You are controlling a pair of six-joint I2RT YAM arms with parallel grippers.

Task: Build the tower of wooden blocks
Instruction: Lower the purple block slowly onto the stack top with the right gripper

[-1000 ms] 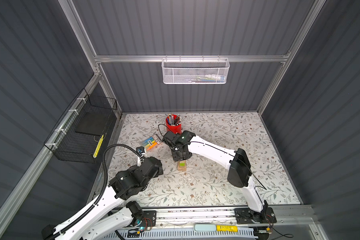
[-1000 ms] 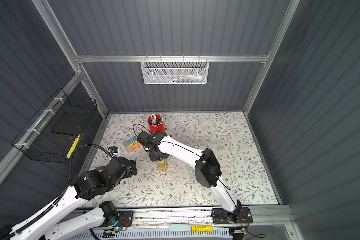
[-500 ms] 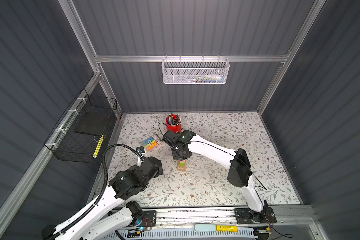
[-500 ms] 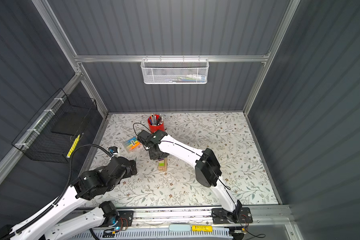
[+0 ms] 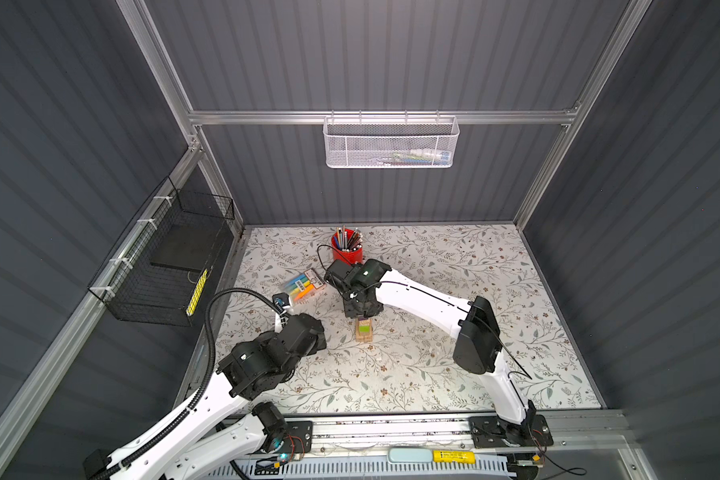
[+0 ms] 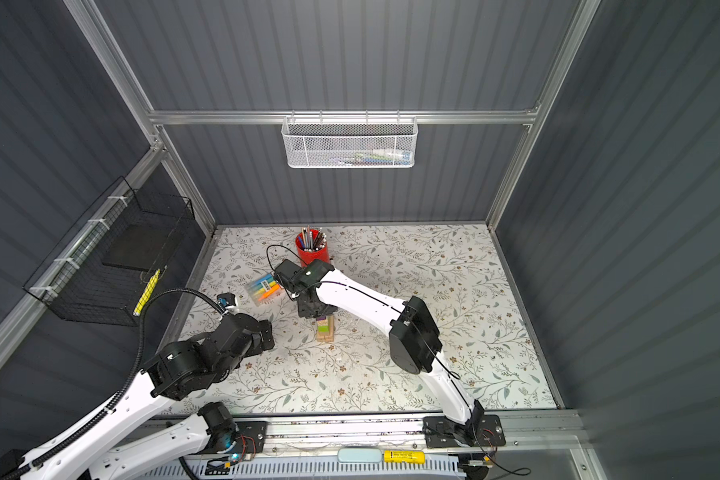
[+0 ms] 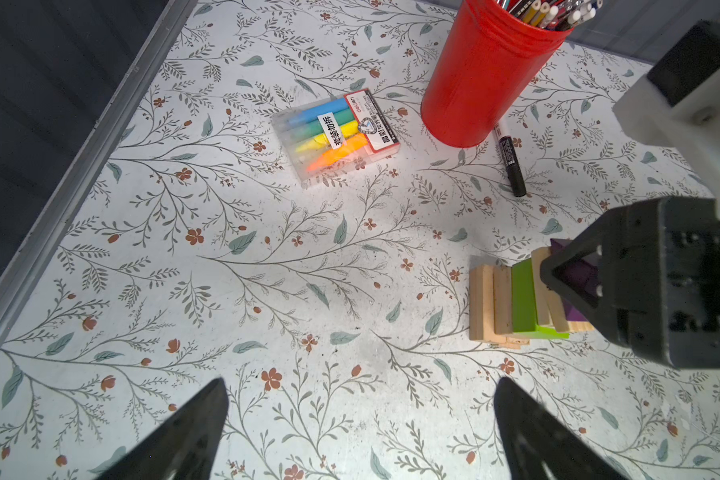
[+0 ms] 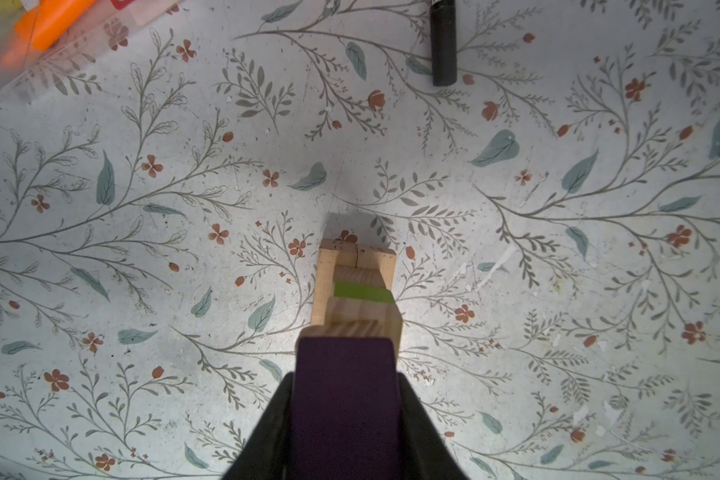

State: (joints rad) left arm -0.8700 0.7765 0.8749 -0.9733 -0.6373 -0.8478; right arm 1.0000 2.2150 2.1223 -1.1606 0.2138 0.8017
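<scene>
Light now: mat (image 5: 433, 374) brightly lit from overhead | walls (image 5: 59, 166) dim at 9 and 3 o'clock | purple block (image 8: 346, 395) close-up, blurry.

A small tower of pale natural-wood rectangular blocks (image 5: 363, 336) (image 6: 324, 336) stands upright on the flowered tabletop, left of the middle in both top views. Its layers cross: the lowest pale planks (image 8: 356, 254) lie side by side and touching, and the course above runs across them. A lime-green block (image 7: 523, 295) (image 8: 360, 292) lies flat partway up the stack with pale planks below and above it, one of them slightly skewed. At the tower's top a purple block (image 8: 346, 395) (image 7: 578, 278) is clamped between the black fingers of the right gripper (image 8: 345, 378). I cannot tell whether it rests on the wood below.
</scene>
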